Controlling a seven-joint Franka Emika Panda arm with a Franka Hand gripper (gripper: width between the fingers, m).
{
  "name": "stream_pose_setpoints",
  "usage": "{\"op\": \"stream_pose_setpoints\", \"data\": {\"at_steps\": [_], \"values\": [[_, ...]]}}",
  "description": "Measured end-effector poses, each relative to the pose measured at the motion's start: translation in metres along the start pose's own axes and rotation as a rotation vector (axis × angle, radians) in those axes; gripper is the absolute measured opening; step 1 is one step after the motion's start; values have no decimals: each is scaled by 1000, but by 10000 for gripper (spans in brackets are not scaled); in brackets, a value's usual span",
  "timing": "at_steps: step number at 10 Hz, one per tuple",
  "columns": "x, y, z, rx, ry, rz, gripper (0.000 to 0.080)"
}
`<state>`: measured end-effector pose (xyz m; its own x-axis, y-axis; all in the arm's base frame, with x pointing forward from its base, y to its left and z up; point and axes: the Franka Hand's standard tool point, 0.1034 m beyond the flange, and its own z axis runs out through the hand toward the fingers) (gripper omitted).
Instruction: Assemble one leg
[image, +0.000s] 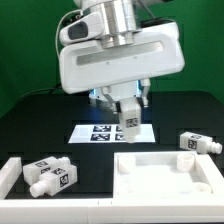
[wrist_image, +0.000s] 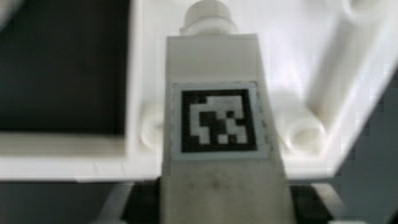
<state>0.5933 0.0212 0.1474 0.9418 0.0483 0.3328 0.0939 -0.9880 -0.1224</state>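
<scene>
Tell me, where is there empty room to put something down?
Bare black table on the exterior view's left, behind the stubby white tagged legs. Crowded: around the square white tabletop, the marker board and the pincer holding a leg.

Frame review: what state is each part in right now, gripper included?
gripper: jaws shut on the held leg.
held leg: lifted off the table, roughly upright, not yet fitted.
tabletop: lying flat, no leg fitted.
two spare legs: lying loose at the exterior view's left.
third spare leg: lying loose at the exterior view's right.
marker board: flat on the table.
</scene>
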Motion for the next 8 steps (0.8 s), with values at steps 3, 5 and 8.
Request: {"op": "stream_pose_setpoints", "data": {"at_steps": [3, 5, 8], "values": [[-3, 19, 0, -100, 128, -37, 285], [-2, 18, 0, -102, 127, -48, 285], [25, -23, 12, -90, 203, -2, 285]]}}
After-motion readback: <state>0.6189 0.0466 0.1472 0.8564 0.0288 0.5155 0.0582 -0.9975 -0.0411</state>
